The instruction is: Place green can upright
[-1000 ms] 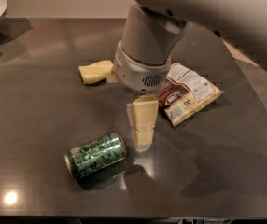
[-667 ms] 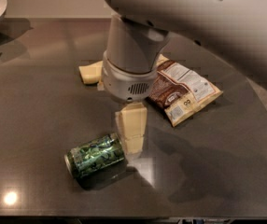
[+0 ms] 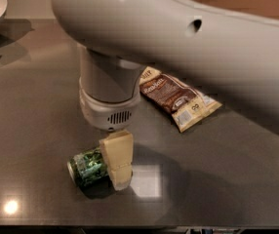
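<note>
Bench [image 3: 27,130]: bare surface lower right, front edge near the can. Arm [image 3: 178,38] spans the top, wrist pointing straight down at centre-left, shifted left since the earlier frame. Snack bag [image 3: 178,99] sits centre-right, well apart. Green can [image 3: 87,167] is unmoved, on its side, lower centre-left. End effector [image 3: 116,160] now overlaps the can's right end; apart or clamped, cannot tell.

Gripper [image 3: 117,172] shifted left, now overlapping green can [image 3: 87,167] (right end).
</note>
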{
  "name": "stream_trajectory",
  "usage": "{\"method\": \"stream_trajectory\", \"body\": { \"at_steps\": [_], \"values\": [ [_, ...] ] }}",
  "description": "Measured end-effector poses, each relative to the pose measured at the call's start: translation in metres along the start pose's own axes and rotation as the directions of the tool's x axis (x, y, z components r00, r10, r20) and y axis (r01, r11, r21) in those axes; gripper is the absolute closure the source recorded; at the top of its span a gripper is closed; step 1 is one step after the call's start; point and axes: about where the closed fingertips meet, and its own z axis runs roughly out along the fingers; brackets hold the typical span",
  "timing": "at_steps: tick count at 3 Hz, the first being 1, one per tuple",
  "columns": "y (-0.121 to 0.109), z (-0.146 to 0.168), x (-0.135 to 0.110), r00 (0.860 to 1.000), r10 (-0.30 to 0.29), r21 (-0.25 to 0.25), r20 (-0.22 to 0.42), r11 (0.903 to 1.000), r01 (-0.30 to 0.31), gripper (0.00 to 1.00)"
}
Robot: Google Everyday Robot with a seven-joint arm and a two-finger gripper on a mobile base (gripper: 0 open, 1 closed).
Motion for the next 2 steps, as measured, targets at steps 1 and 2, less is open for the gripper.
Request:
{"method": "stream_trajectory", "body": {
  "at_steps": [1,2],
  "values": [
    [0.003,0.012,-0.014,1.000,-0.016,-0.003,-0.019,0.9999,0.016,0.00],
    [0.003,0.026,-0.022,1.000,-0.012,-0.011,-0.028,0.9999,0.012,0.00]
  ]
}}
